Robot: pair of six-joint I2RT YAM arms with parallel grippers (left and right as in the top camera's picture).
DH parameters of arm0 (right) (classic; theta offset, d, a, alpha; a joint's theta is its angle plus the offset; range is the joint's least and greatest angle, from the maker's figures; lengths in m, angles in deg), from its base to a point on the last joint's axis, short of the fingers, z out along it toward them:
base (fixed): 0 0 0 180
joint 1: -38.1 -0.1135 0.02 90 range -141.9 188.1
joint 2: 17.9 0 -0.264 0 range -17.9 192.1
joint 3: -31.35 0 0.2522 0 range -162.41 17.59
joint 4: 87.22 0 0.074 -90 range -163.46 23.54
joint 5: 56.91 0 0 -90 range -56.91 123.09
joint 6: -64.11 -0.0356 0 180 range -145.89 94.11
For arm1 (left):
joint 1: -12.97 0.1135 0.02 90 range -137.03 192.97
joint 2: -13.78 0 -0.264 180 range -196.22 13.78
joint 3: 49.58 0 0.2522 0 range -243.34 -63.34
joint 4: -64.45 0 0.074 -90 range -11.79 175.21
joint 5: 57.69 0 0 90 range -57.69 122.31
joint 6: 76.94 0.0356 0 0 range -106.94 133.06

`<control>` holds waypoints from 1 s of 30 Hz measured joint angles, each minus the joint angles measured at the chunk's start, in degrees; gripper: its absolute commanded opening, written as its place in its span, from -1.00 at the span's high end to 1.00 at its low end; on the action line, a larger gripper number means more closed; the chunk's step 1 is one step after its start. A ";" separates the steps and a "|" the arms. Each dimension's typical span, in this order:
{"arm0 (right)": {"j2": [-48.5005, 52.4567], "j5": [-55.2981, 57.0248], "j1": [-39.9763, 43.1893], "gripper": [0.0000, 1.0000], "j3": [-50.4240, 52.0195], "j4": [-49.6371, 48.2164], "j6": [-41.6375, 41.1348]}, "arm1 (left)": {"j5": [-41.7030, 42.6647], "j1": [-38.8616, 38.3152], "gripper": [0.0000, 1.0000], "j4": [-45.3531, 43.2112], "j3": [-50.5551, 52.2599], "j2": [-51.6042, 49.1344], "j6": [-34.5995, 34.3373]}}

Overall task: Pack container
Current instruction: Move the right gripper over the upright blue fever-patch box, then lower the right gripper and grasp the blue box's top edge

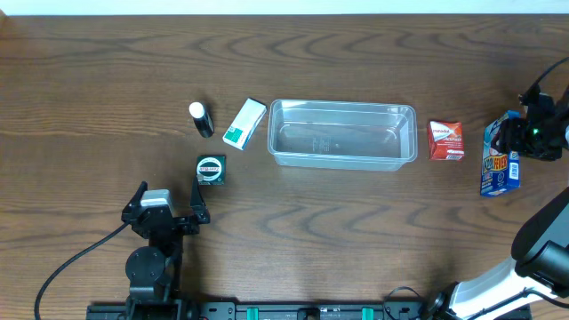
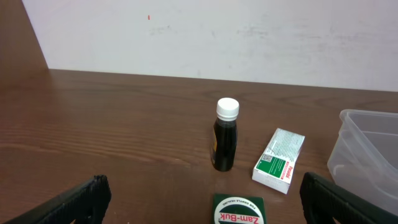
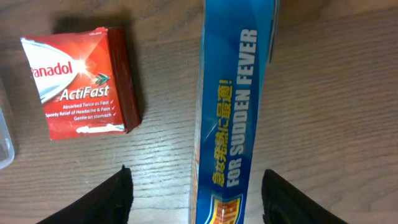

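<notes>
The clear container [image 1: 343, 163] sat on the table [image 1: 293, 240], well apart from both arms. Right fingers [image 3: 106, 199], apart, straddled a blue fever box [image 3: 236, 106]; left fingers [image 2: 68, 202] gaped wide.

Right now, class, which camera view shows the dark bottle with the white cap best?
Left wrist: the bottle stands upright, side-on and large. Overhead shows it small, from above; right wrist misses it.
</notes>
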 measured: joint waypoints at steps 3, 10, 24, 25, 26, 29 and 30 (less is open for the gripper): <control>0.00 0.13 0.00 -0.12 0.00 -0.37 0.13 | 0.00 0.00 -0.96 0.02 0.00 0.00 0.00; 0.00 1.03 0.00 0.33 0.00 -0.39 0.44 | 0.00 0.00 -0.96 0.02 0.00 0.00 0.00; 0.00 2.01 0.00 0.30 0.02 -0.55 0.15 | 0.00 0.00 -0.96 0.02 0.00 0.00 0.00; 0.00 2.03 0.00 0.33 0.02 -0.66 0.15 | 0.00 0.00 -0.96 0.02 0.00 0.00 0.00; 0.00 2.08 0.00 0.36 0.02 -0.76 0.17 | 0.00 0.00 -0.96 0.02 0.00 0.00 0.00; 0.00 2.25 0.00 0.39 0.04 -0.79 -0.02 | 0.00 0.00 -0.96 0.02 0.00 0.00 0.00; 0.00 2.27 0.00 0.40 0.07 -0.79 -0.02 | 0.00 0.00 -0.96 0.00 0.00 0.00 0.00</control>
